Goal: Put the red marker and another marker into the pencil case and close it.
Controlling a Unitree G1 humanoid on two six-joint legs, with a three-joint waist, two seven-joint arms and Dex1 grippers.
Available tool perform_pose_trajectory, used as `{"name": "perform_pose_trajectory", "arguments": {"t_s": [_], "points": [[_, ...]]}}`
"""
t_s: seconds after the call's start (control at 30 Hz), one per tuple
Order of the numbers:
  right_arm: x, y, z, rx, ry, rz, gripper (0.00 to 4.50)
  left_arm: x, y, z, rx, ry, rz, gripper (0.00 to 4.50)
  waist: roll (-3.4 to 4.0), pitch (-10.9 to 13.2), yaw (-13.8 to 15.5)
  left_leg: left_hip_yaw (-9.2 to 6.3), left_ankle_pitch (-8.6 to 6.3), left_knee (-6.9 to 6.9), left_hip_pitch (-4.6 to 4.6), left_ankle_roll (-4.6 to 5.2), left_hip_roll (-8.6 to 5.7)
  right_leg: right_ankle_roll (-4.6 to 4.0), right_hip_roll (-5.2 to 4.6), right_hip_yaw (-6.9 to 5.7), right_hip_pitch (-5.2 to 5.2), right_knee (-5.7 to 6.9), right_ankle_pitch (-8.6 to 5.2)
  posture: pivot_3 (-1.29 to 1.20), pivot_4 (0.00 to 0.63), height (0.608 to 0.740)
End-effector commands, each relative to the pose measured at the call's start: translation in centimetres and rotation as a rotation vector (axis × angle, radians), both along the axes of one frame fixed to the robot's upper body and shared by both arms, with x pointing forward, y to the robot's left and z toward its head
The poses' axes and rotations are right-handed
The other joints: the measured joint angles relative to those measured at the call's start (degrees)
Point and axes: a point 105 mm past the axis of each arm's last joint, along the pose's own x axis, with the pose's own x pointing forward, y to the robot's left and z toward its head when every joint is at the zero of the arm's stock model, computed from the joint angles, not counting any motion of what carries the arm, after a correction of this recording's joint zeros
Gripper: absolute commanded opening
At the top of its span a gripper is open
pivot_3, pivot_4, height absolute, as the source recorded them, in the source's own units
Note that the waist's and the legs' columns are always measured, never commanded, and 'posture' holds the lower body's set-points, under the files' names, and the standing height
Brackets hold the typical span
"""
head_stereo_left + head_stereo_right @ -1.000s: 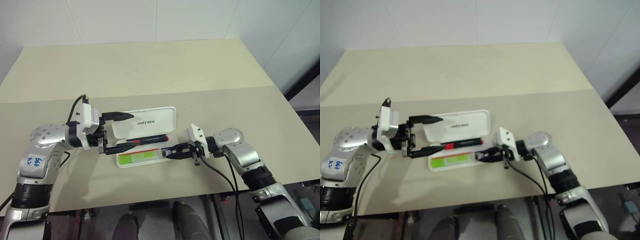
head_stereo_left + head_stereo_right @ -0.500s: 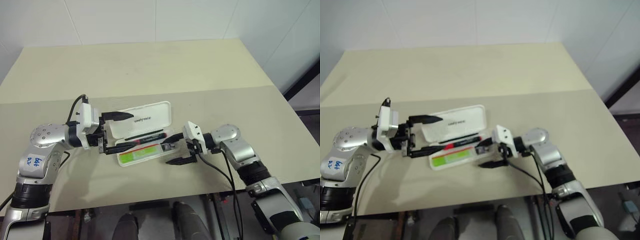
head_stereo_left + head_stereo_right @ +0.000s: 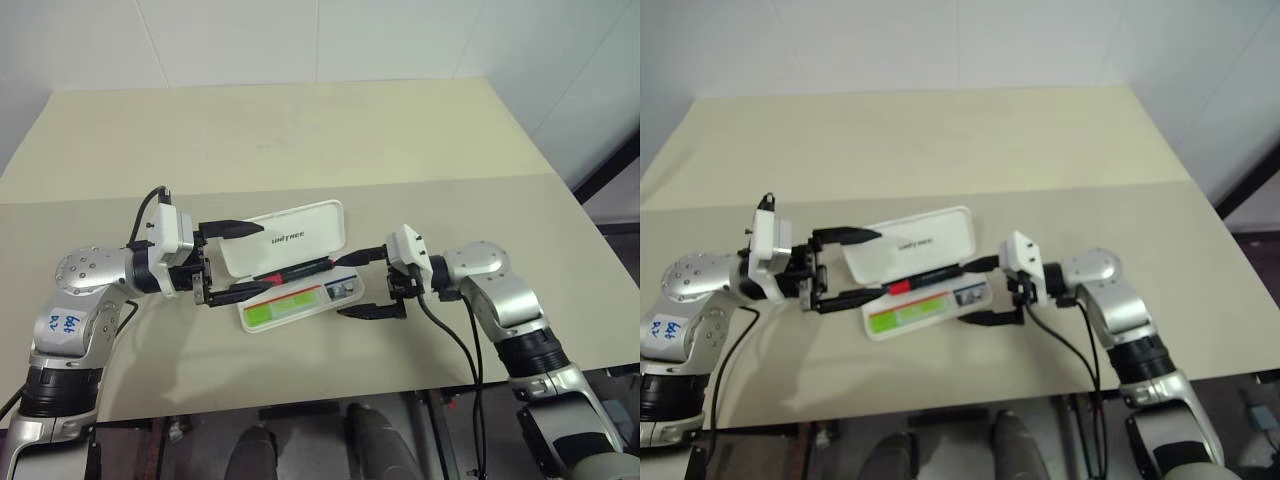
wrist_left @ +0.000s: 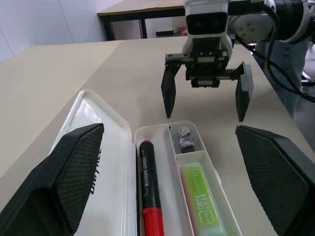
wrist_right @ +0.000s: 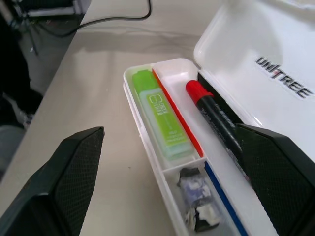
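Right gripper is positioned just off the right end of the white flat rectangular hard plastic pencil case, with both black fingers spread wide and nothing between them. Left gripper is stationed at the opposite end of the case, its fingers likewise spread wide and holding nothing; one finger hangs over the lid, the other over the tray's left end.

The pencil case lies open on the beige tabletop, near the front edge. The hinged lid is tilted back and carries the printed word "UNITREE" in dark capitals. A thin red stripe and a thin blue stripe run along the tray's inner divider.

The slim red marker, with red cap and black barrel, lies in the compartment next to the lid; white lettering on the barrel is too small to read. The short, chunky lime-green block lies in the outer compartment and bears a pale outlined label that cannot be read. A small dark grey stub occupies the end compartment nearest the right gripper.
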Motion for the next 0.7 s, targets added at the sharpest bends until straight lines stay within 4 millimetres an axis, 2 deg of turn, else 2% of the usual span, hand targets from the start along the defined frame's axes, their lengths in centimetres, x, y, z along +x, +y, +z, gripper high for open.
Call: {"name": "perform_pose_trajectory", "arguments": {"t_s": [0.03,0.07,0.17,0.37,0.53,0.7], "points": [[-0.4,-1.5,3.0,0.083,-0.083,-0.069,4.48,-0.8,0.3,0.8,0.003,-0.048,-0.007,4.50,0.00,0.00,-0.03,0.00,0.00,-0.01,0.01,0.00,0.00,0.00,0.00,0.00,0.00,0.01,0.00,0.00,0.150,0.740],[-0.3,-2.1,3.4,0.094,-0.100,-0.103,4.48,-1.0,0.5,0.8,0.002,-0.046,-0.004,4.50,0.00,0.00,-0.09,0.00,0.00,-0.01,0.02,0.00,0.00,0.00,0.00,0.00,0.00,0.01,0.00,0.00,0.150,0.740],[-0.2,-3.9,4.3,0.107,-0.135,-0.187,4.50,-1.2,1.0,0.8,-0.009,-0.041,0.008,3.88,0.00,0.00,-0.10,0.00,0.00,-0.01,0.02,0.00,0.00,-0.02,0.00,0.00,0.00,0.00,-0.01,0.00,0.150,0.740],[0.5,-6.9,5.5,0.107,-0.184,-0.298,4.50,-1.4,1.6,0.5,-0.019,-0.030,0.020,1.80,-0.01,0.00,-0.09,0.00,-0.01,0.01,0.02,0.01,0.00,-0.02,0.00,0.01,0.00,-0.02,-0.01,0.00,0.150,0.740],[0.7,-7.4,6.0,0.110,-0.202,-0.311,4.50,-1.3,1.6,0.5,-0.023,-0.032,0.019,0.09,-0.01,0.00,-0.16,0.01,-0.01,-0.02,0.02,0.01,0.00,-0.02,0.01,0.01,0.01,-0.06,-0.01,0.00,0.150,0.740],[1.0,-7.5,6.4,0.110,-0.217,-0.317,4.50,-1.2,1.8,0.7,-0.052,-0.050,0.057,0.01,-0.01,0.00,-0.15,0.01,-0.01,-0.02,0.02,0.01,0.00,-0.02,0.00,0.01,0.01,-0.06,-0.01,0.00,0.150,0.740]]}}
